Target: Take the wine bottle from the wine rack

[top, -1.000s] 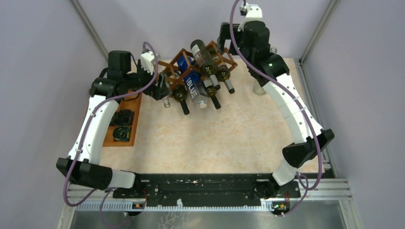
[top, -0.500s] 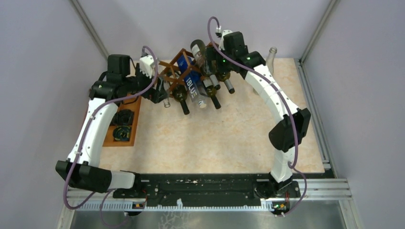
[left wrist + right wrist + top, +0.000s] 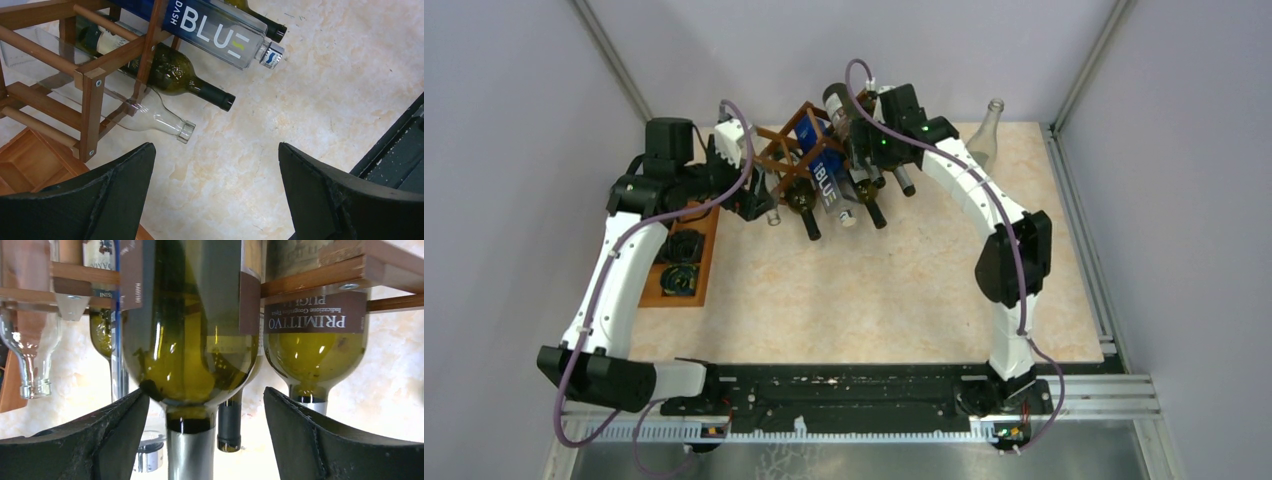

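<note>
**A:** Where is the bottle?

**B:** The olive-green glass wine bottle with the grey foil neck (image 3: 190,340) lies in an upper cell of the reddish-brown wooden lattice wine rack (image 3: 789,140). The rack is at the back of the beige marbled table (image 3: 904,290), and the bottle's neck points toward the arms.

**A:** And the right gripper (image 3: 205,395)?

**B:** It is at that bottle. Its jaws are spread wide, with one black finger on each side of the shoulder and neck. I cannot tell whether either finger touches the glass.

**A:** What sits around that bottle?

**B:** Just beside it is a green bottle with a brown "Primitivo" label (image 3: 315,340). Lower in the rack are a blue bottle lettered "BLUE" (image 3: 215,27), a dark green bottle with a black cap (image 3: 175,77) and a clear glass bottle (image 3: 155,117).

**A:** The left gripper (image 3: 215,147)?

**B:** Its jaws are fully apart and hold nothing. It hangs over the table by the rack's left end, near the clear bottle's mouth.

**A:** Further out?

**B:** An orange-brown wooden compartment tray (image 3: 709,225) lies at the left, and a clear upright bottle (image 3: 987,130) stands at the back right.
</note>
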### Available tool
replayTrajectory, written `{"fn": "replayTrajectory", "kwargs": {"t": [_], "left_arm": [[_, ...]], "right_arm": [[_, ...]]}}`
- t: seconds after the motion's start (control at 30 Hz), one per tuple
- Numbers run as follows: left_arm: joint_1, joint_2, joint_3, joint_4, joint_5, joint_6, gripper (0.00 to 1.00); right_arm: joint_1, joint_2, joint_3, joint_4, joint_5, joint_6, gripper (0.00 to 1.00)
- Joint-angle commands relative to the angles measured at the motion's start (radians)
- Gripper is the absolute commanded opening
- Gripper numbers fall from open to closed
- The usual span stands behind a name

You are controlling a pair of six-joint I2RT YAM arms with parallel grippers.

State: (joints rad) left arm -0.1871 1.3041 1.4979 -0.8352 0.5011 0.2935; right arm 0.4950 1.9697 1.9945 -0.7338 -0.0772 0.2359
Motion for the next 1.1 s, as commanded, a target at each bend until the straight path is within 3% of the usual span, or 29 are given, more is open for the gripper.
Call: {"fn": "replayTrajectory", "kwargs": {"t": [0.0,0.33,0.73,1.07], "left_arm": [[0.005,-0.026,-0.016,0.014,0.036,0.02,0.99],[0.004,-0.037,-0.027,0.021,0.05,0.025,0.98],[0.004,-0.054,-0.043,0.021,0.062,0.056,0.99],[0.004,-0.084,-0.077,0.038,0.071,0.112,0.99]], "right_arm": [[-0.004,0.017,-0.001,0.072,-0.033,0.002,0.82],[-0.008,0.04,-0.036,0.134,-0.119,0.026,0.63],[-0.009,-0.035,-0.087,0.179,-0.126,0.053,0.0],[-0.009,-0.217,-0.12,0.194,-0.191,0.068,0.0]]}}
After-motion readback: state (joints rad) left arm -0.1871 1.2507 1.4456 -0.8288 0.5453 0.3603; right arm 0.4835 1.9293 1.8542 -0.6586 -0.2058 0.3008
